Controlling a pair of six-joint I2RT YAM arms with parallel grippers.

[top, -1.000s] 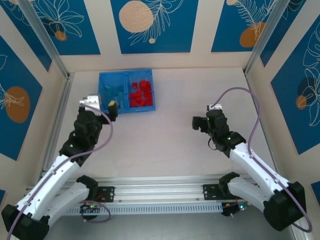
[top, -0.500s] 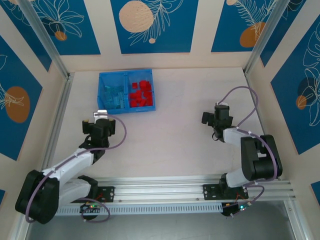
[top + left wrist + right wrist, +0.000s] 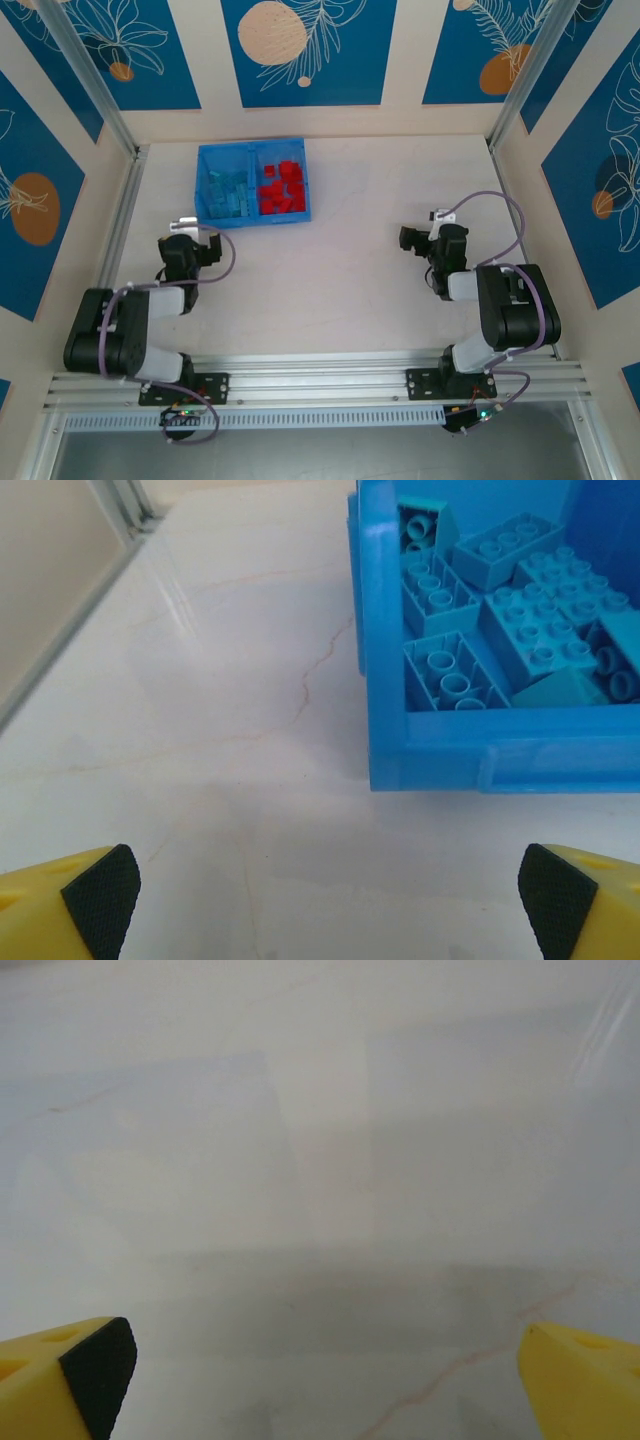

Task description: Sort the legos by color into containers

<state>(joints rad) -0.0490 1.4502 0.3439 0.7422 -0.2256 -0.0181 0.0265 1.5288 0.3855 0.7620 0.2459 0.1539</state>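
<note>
Arms retracted from bin (image 3: 203, 186); left tool (image 3: 328, 892), right tool (image 3: 328, 1370) spread, empty; left wrist resolves blue legos (image 3: 520, 615).

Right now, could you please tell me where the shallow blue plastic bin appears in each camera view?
Top external: shallow blue plastic bin, upper left.
Left wrist: its near left corner, upper right.
Right wrist: pale tabletop ahead.
Shared landmark: light blue plastic bricks in its left compartment.

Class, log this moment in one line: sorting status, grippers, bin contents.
bin: sorted | left compartment: light blue legos | right compartment: red legos | left gripper: open, empty | right gripper: open, empty
</note>
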